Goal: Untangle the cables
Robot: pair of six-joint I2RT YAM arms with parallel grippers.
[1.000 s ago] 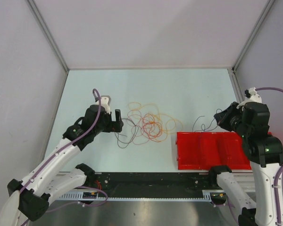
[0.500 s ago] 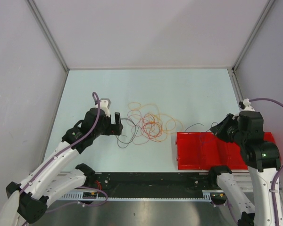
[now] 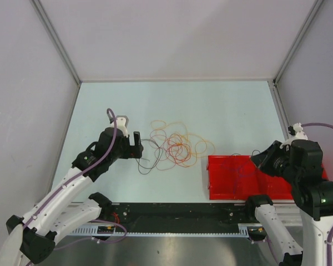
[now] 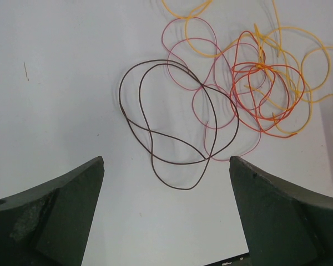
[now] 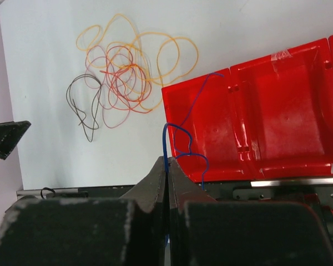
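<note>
Blue cable (image 5: 166,141) freed, now over the tray (image 5: 288,111)
Right fingers (image 5: 155,180) pinching it have come down; left fingers (image 4: 61,205) spread by the tangle (image 3: 175,148).

Red tray (image 3: 222,189), orange-yellow cables (image 3: 176,147), possibly blue wire (image 5: 165,145)

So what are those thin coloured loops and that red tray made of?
The loops look like thin wire in a smooth plastic sheath: they hold springy curls rather than lying limp, though no core shows. The tray looks like glossy moulded plastic, perhaps slightly see-through: it has bright highlights, rounded ribs and pale patches in the compartment floors.
</note>
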